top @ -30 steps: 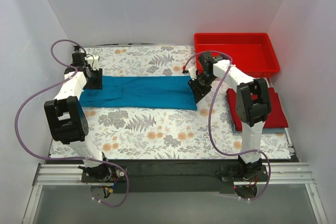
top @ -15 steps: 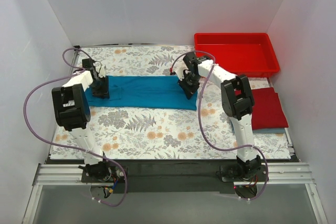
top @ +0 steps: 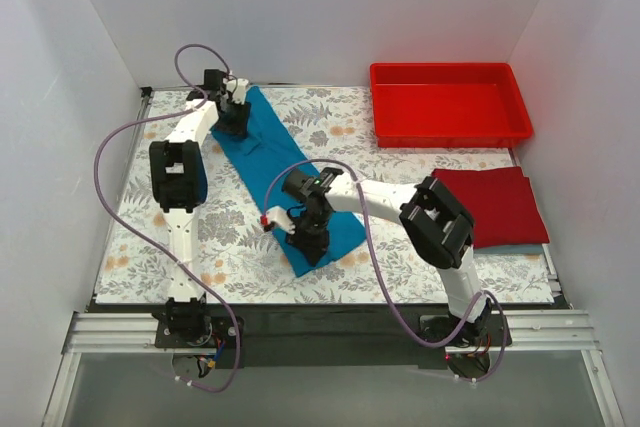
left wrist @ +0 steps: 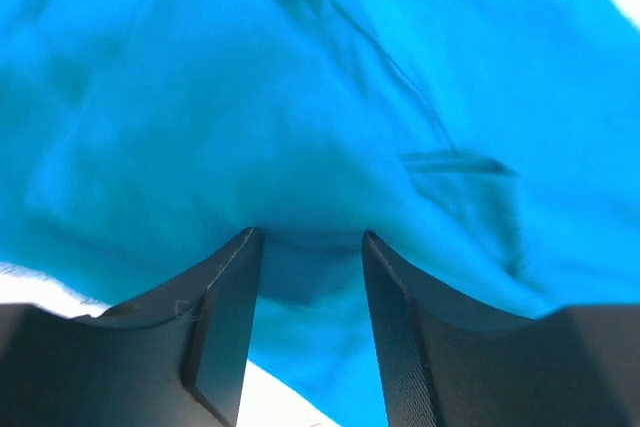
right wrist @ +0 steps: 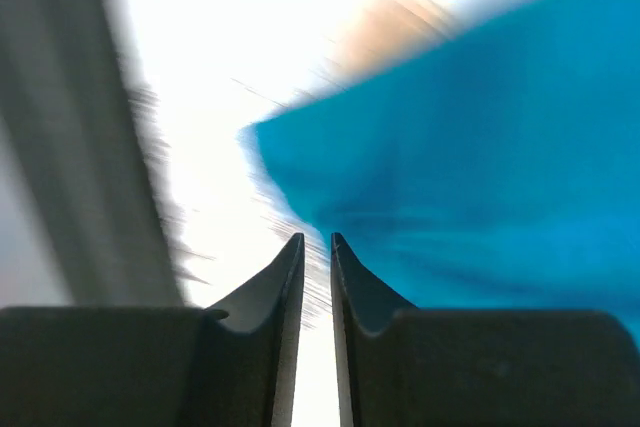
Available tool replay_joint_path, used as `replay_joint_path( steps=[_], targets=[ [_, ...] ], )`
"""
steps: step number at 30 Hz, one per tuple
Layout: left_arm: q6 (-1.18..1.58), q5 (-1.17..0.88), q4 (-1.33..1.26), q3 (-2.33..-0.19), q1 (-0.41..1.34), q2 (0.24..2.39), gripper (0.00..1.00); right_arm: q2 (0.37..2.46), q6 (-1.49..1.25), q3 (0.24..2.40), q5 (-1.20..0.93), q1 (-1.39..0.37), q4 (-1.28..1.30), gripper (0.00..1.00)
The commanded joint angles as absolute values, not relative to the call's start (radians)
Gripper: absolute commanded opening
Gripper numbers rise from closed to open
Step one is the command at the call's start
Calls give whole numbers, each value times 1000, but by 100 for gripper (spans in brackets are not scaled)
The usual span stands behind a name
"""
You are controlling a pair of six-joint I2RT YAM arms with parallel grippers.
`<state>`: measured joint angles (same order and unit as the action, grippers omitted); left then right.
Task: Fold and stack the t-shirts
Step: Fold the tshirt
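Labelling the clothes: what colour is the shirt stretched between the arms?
The t-shirt is teal-blue, clearest from the top external view.

Soft even light is filling the scene, while motion blur is streaking the right wrist view's teal-blue t-shirt (right wrist: pixel 480 167).

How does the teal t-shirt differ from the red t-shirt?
The teal t-shirt lies as a long diagonal strip; the red t-shirt is a folded rectangle. The left gripper and right gripper are at the teal one's ends; the red one has none. Both are plain cloth.
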<state>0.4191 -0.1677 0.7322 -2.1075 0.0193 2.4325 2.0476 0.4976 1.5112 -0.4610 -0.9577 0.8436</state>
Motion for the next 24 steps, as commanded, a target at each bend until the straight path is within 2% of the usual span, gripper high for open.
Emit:
replay_joint_path(
  steps=[1, 5, 9, 15, 24],
  targets=[
    [452, -242, 741, -2163, 20, 2344, 44, 1984, 488, 1624, -650, -907, 904, 24],
    [477, -276, 596, -1903, 18, 2179, 48, 1953, 500, 1667, -628, -819, 908, 26],
    [508, -299, 610, -1844, 29, 2149, 49, 2002, 517, 1666, -462, -776, 902, 20],
    [549, -333, 661, -1844, 57, 2233, 44, 2048, 532, 1579, -423, -770, 851, 16],
    [572, -373, 675, -1934, 132, 2420, 43, 2094, 453, 1453, -549, -822, 752, 16]
  ],
)
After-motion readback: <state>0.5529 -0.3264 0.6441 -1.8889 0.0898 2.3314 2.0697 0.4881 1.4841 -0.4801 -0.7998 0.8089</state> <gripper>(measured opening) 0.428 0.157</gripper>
